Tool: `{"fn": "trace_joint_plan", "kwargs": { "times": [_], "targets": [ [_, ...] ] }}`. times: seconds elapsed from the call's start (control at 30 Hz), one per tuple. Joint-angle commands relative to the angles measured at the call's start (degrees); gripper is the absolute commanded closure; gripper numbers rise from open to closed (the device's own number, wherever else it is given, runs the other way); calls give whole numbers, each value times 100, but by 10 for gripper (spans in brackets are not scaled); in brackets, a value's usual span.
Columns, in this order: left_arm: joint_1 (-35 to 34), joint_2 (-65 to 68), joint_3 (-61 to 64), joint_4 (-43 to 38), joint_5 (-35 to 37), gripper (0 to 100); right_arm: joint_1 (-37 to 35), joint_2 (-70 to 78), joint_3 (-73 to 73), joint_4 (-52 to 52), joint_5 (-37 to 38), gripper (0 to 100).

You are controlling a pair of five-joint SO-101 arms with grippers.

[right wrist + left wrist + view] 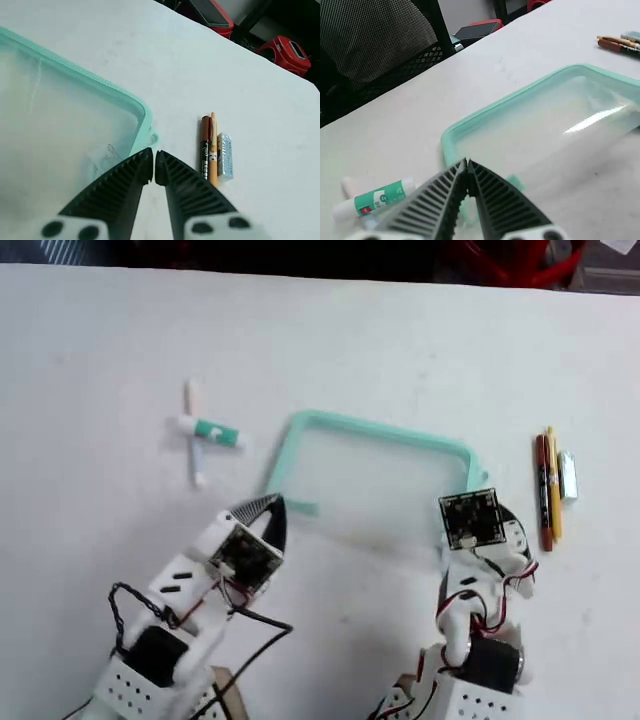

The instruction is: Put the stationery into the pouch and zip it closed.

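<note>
Pouch (pixel 372 480) lies between glue stick (pixel 212 432) on left, pens (pixel 548 490) on right

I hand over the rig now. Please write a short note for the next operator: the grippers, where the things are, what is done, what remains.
The left gripper is shut and empty, at the near left corner of the pouch.
The right gripper is shut and empty, at its near right corner.
The pouch lies flat mid-table with nothing seen inside; open or closed, I cannot tell.
The glue stick and white stick lie crossed to its left.
The pens and eraser lie side by side to its right.
Done: nothing packed.
Left: put all the items in, then zip it closed.
</note>
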Motion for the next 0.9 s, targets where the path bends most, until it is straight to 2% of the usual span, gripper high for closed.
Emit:
{"fn": "trace_joint_plan", "kwargs": {
  "times": [0.0, 0.27, 0.4, 0.47, 0.6, 0.77, 0.87],
  "targets": [
    [84, -13, -18, 26, -158, 976, 22, 295, -791, 479, 308, 978],
    [84, -13, -70, 26, -158, 976, 295, 3081, -1996, 602, 484, 978],
    [136, -13, -316, 290, -141, 976, 330, 4611, -2716, 637, -246, 978],
    [136, -13, -431, 396, 149, 976, 330, 5068, -3103, 866, -484, 977],
    [136, -13, -422, 396, 1002, 970, 453, 5191, -3560, 1552, -492, 977],
    [84, -13, -325, 484, 1002, 843, 884, 4637, -3569, 1596, -141, 979],
    [75, -13, -237, 422, 976, 857, 1112, 4198, -3569, 1631, 9, 978]
  ]
}}
